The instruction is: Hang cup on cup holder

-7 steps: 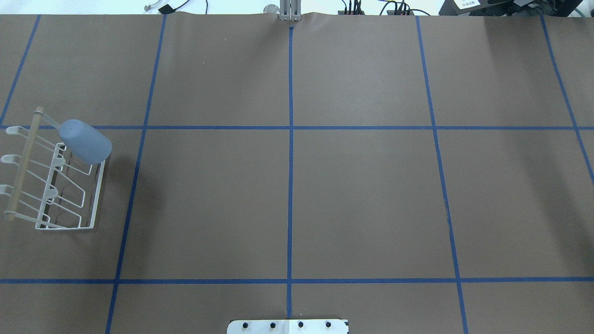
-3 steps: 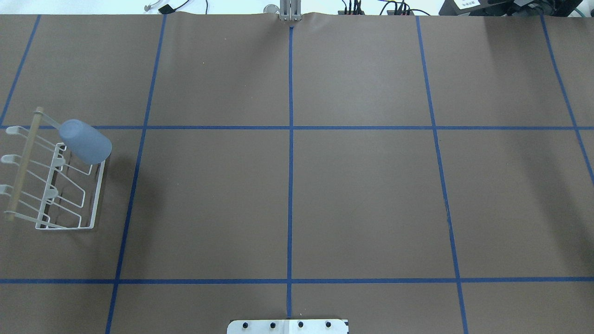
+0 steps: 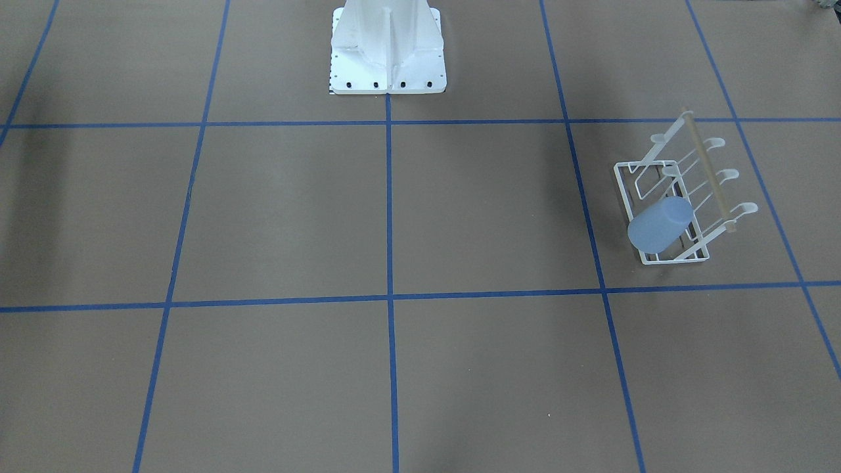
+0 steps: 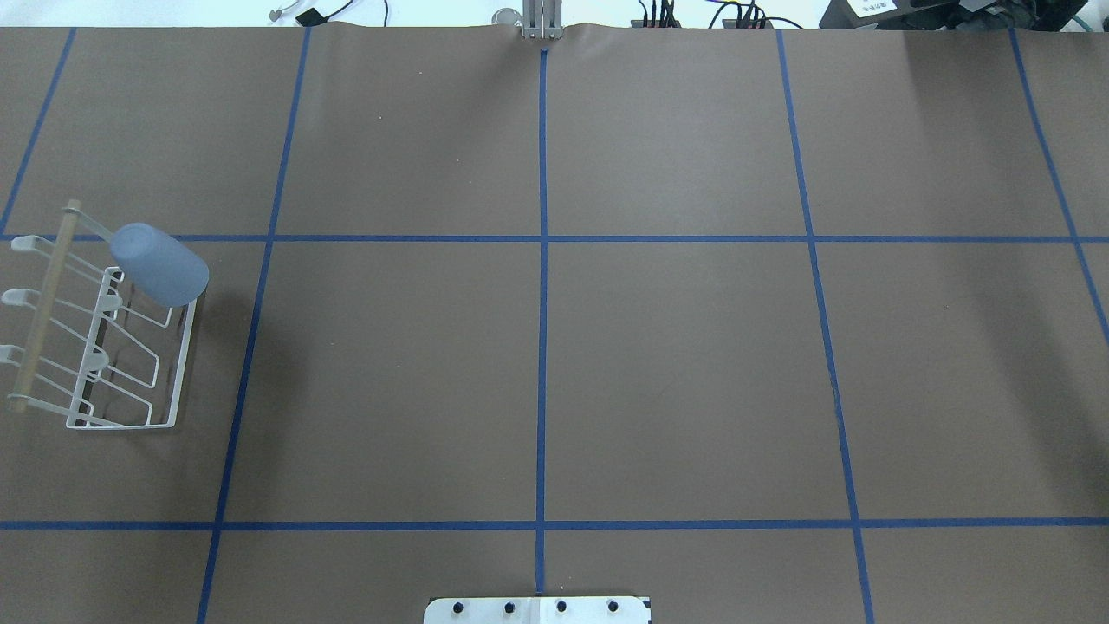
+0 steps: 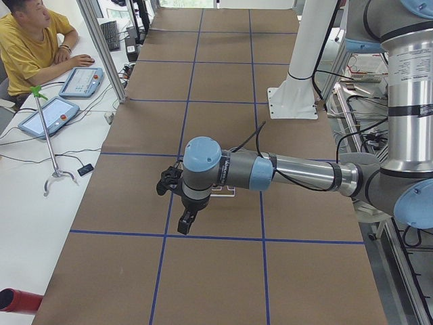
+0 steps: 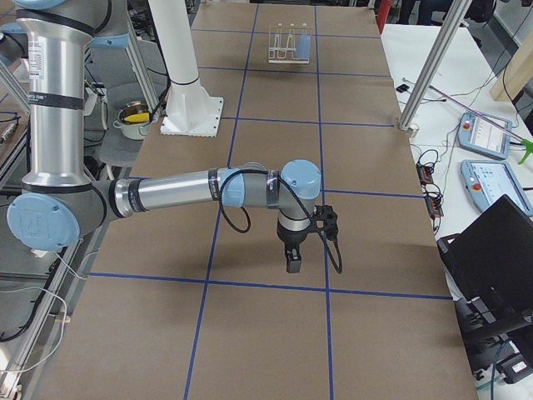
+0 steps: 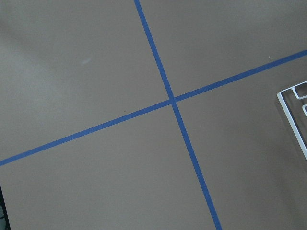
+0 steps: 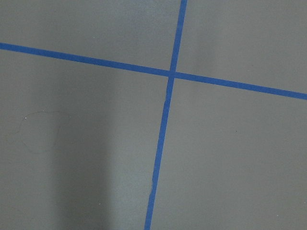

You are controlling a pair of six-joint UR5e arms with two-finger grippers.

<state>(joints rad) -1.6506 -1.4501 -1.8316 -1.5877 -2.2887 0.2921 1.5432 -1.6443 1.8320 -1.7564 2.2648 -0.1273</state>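
The light blue cup [image 4: 160, 264] sits tilted over a peg at the far end of the white wire cup holder [image 4: 179, 364], at the table's left side. It shows the same way in the front view, cup [image 3: 659, 225] on the cup holder [image 3: 677, 260]. No gripper touches it. The left gripper [image 5: 184, 223] hangs over the table near the rack. The right gripper [image 6: 293, 260] hangs over the table far from the distant cup holder [image 6: 283, 46]. Each shows only in a side view, so I cannot tell if either is open or shut.
A pale wooden rod [image 4: 43, 303] tops the rack. The robot's white base [image 3: 387, 46] stands at the table's near-robot edge. Blue tape lines grid the brown table. A rack corner [image 7: 292, 115] shows in the left wrist view. An operator [image 5: 30, 40] sits to the side of the table.
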